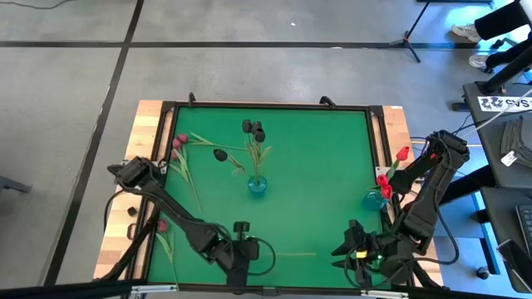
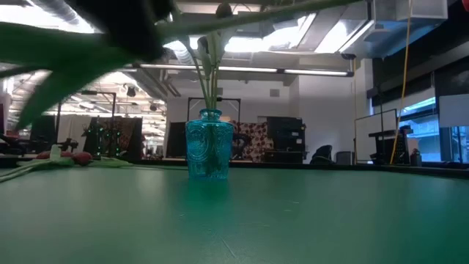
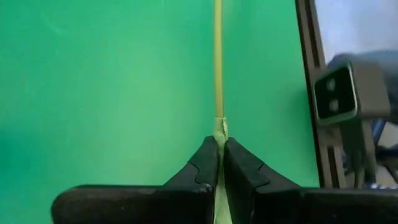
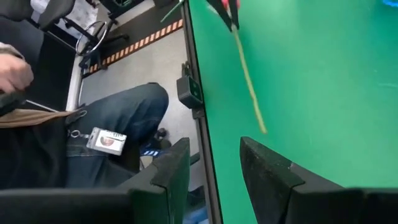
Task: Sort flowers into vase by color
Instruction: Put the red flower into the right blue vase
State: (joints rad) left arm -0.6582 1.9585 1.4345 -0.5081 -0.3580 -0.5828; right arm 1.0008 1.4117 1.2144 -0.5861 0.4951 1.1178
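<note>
My left gripper [image 1: 243,249] is near the table's front edge, shut on a flower's thin stem [image 1: 295,254]. The stem's bare end points toward the table's right, and the flower's head is hidden. A blue glass vase [image 1: 258,185] at mid-table holds black tulips [image 1: 253,129]. A second blue vase [image 1: 374,198] at the right edge holds red tulips [image 1: 384,184]. Loose flowers lie on the left: maroon-pink ones [image 1: 179,141]. My right gripper [image 1: 349,249] hovers open at the front right, holding nothing. My left gripper pinches the stem between its two fingers, at the spot where a pale green leaf wrap ends [image 3: 219,127]. The bare stem [image 3: 218,62] runs straight on ahead of the fingertips. In the low view the stem [image 2: 256,11] hangs high, clear of the table.
A small camera box [image 3: 339,93] sits on the table's front rim beside the held stem. A seated person's leg [image 4: 118,124] is just beyond that rim. Open green surface lies between the two vases and in front of them.
</note>
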